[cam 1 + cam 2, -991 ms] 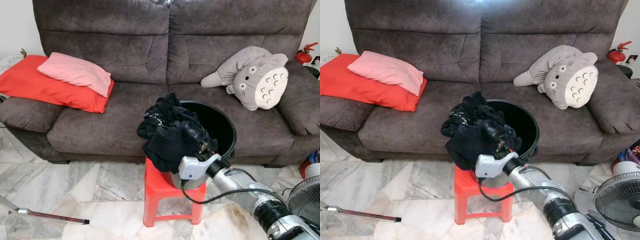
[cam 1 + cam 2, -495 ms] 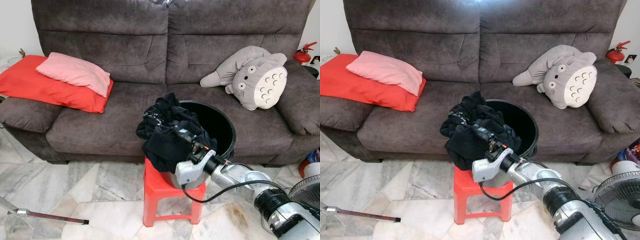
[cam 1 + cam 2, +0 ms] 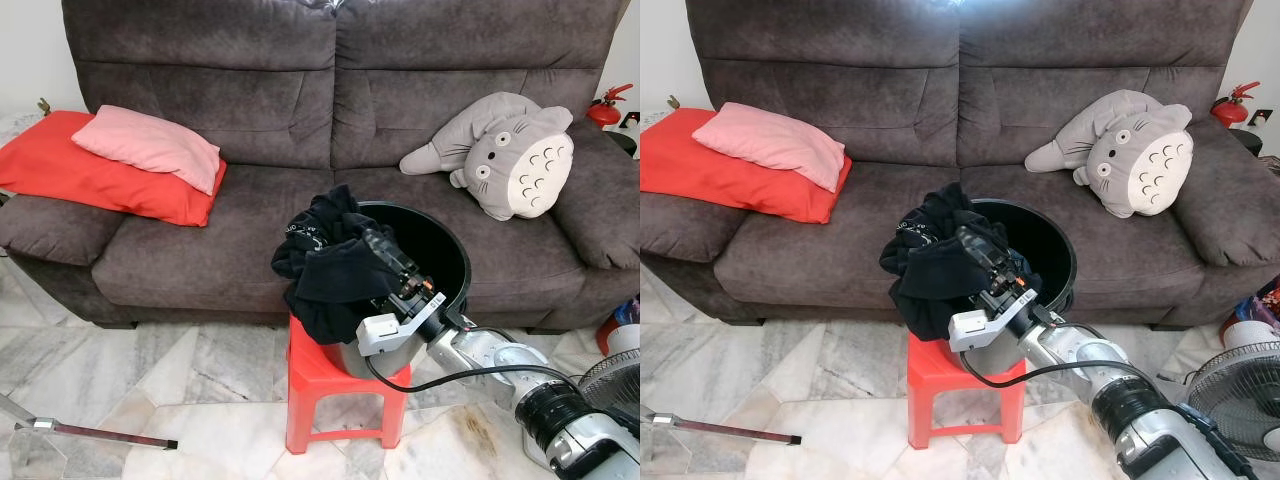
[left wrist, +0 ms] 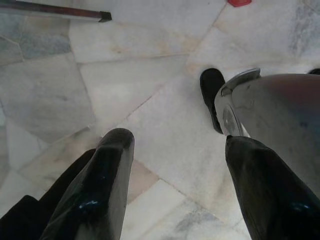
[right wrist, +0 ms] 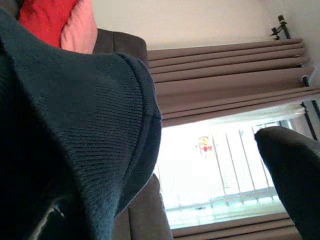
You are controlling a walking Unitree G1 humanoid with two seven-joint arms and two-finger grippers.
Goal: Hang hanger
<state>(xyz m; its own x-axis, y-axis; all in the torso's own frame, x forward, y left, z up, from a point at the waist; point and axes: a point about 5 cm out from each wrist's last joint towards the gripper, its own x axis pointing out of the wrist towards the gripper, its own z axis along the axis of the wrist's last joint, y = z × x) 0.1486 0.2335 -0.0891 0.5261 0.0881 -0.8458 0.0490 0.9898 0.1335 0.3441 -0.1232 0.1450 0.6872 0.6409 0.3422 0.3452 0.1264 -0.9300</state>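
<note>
Black clothes [image 3: 335, 265] — right gripper [image 3: 392, 262] has risen a little.

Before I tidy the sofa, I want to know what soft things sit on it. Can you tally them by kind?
Red cushion: 1
Pink pillow: 1
Grey plush toy: 1
Total: 3
</note>
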